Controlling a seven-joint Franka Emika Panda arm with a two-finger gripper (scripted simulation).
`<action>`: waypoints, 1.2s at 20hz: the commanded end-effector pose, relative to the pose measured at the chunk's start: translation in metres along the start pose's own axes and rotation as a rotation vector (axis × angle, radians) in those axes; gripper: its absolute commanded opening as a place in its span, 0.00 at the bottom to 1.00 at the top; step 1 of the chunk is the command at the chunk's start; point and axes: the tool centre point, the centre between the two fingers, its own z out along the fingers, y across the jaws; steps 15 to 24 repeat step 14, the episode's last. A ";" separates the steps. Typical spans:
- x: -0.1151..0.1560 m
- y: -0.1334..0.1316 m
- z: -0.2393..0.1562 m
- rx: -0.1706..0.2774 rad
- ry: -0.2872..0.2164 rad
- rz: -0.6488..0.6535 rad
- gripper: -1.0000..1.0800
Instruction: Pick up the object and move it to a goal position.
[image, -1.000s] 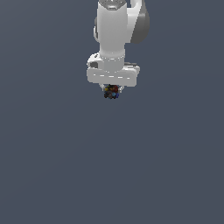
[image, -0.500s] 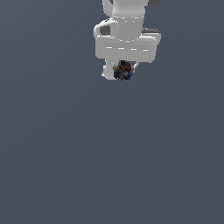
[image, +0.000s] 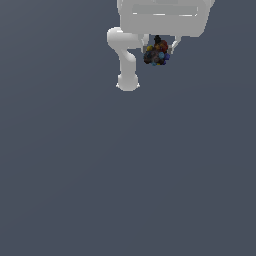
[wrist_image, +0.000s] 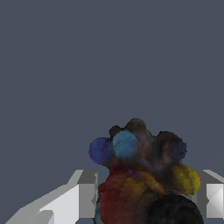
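Hand clamped on the object, lifted clear of the grey floor.
Dark lumpy cluster with red, blue, yellow specks sits between the white fingers, just beside the arm's white elbow link.

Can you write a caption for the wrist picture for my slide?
Robot fingers pinch a lumpy cluster of red, blue and yellow blobs.

Plain dark grey-blue surface — featureless, arm's white base standing on it
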 end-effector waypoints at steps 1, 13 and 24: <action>-0.001 -0.007 -0.016 0.001 -0.001 0.000 0.00; 0.000 -0.021 -0.047 0.001 -0.001 0.000 0.00; 0.000 -0.021 -0.047 0.001 -0.001 0.000 0.00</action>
